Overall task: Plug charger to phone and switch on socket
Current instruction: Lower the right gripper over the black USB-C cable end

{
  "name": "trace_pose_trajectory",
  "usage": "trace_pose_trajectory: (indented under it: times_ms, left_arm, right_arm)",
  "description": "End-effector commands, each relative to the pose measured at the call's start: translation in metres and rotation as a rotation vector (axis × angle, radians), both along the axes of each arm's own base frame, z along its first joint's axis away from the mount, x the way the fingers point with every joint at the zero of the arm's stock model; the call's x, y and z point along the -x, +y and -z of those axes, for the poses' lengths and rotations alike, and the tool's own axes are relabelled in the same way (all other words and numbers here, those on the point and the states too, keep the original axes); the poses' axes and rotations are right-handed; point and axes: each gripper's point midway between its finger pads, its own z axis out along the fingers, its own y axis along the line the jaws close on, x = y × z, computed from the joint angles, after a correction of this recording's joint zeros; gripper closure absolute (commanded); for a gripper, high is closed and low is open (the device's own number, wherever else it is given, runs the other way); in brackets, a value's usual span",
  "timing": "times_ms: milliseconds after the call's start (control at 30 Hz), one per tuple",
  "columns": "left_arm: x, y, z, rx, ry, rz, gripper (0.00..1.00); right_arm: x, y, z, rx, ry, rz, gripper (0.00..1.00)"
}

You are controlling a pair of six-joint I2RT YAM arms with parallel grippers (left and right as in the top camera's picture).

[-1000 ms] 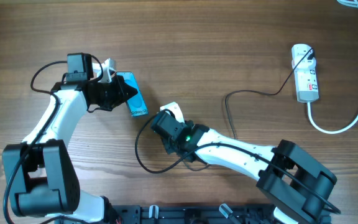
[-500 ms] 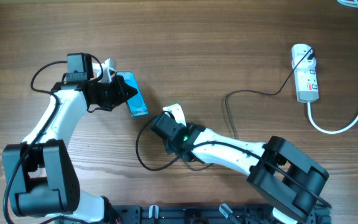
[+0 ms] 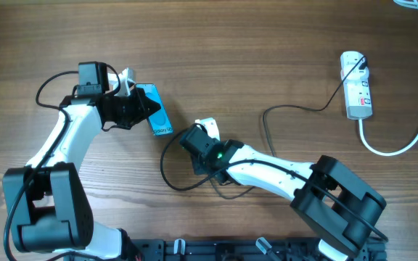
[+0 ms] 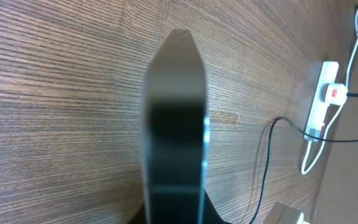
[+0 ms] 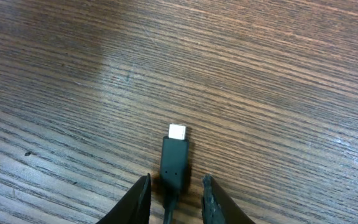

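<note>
The right gripper [image 5: 174, 183] is part open around the charger [image 5: 174, 160] just behind its connector, whose tip points to 12 o'clock in the wrist view. The left gripper [image 3: 142, 107] is clamped on the phone [image 3: 160, 116], at 10 o'clock from the right gripper. The socket [image 3: 356, 94] lies well apart on the table [image 3: 267, 43], toward 2 o'clock.

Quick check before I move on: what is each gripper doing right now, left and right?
Left gripper: closed, holding the phone.
Right gripper: part open around the charger, connector tip sticking out ahead of the fingers.
</note>
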Motion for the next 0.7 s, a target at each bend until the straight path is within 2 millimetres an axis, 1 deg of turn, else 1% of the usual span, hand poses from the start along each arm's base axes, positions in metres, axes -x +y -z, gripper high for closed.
trace_pose_trajectory:
  times_ms: [0, 233, 367, 467, 533, 600, 667]
  left_arm:
    - [-0.002, -0.004, -0.005, 0.015, -0.027, 0.027, 0.96]
    - [-0.002, -0.004, -0.005, 0.015, -0.026, 0.026, 0.96]
    - [-0.002, -0.004, -0.005, 0.014, -0.026, 0.026, 0.96]
    - [-0.002, -0.004, -0.005, 0.015, -0.026, 0.026, 0.96]
    - [-0.002, -0.004, -0.005, 0.015, -0.027, 0.027, 0.96]
    - [-0.002, -0.004, -0.005, 0.015, -0.027, 0.026, 0.96]
    - [-0.002, -0.004, -0.005, 0.015, -0.027, 0.027, 0.96]
  right_arm:
    - [0.012, -0.001, 0.014, 0.003, 0.073, -0.011, 0.72]
    - [0.015, 0.0, 0.014, -0.001, 0.086, -0.016, 0.71]
    - [0.017, -0.003, 0.015, 0.01, 0.096, -0.016, 0.72]
    - [0.02, -0.008, 0.014, 0.007, 0.159, -0.005, 0.71]
    - [0.018, -0.01, 0.008, -0.018, 0.226, 0.007, 0.67]
    - [0.018, -0.019, 0.006, -0.031, 0.295, 0.035, 0.68]
    - [0.019, -0.032, 0.008, 0.001, 0.321, 0.062, 0.74]
